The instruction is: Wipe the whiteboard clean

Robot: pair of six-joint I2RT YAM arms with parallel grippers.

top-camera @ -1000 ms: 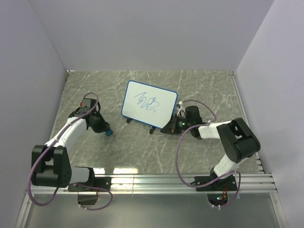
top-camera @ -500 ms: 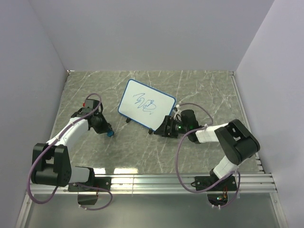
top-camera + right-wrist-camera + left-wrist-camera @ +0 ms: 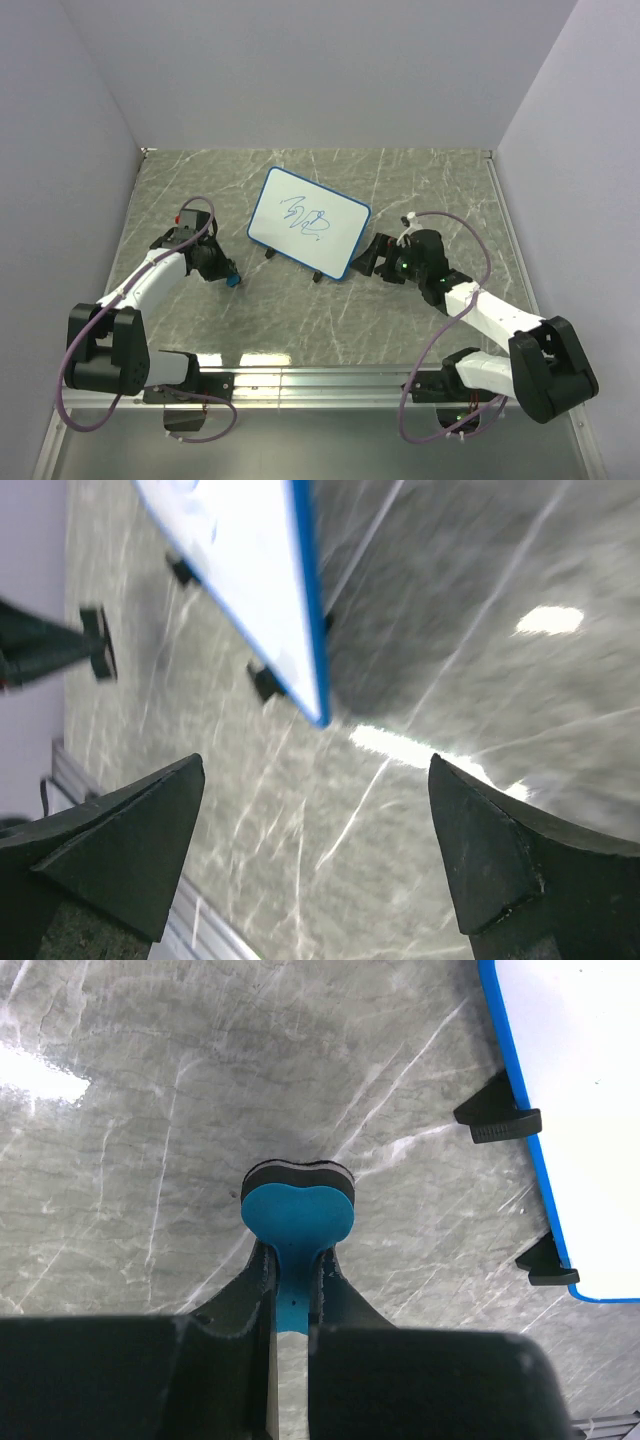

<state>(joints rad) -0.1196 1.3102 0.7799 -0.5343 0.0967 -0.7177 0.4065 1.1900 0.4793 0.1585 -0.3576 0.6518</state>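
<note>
The left gripper (image 3: pixel 290 1265) is clamped tight on the blue eraser (image 3: pixel 297 1203), whose head juts past its fingertips. The right gripper (image 3: pixel 315 780) gapes wide and grips nothing. The whiteboard (image 3: pixel 308 222) stands on its black feet (image 3: pixel 497 1120), face tilted upward. Its near corner is just ahead of the right jaws, untouched, and its long axis slants away from them.

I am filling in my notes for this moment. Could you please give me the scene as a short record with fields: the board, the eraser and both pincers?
whiteboard: stands tilted on its black feet, blue frame
writing: blue scribble present, not yet erased
eraser: blue with a dark pad, left of the board, apart from it
left pincer: shut on the eraser
right pincer: open, holds nothing, close to the board's near right corner, not touching it
table: grey marble pattern
</note>
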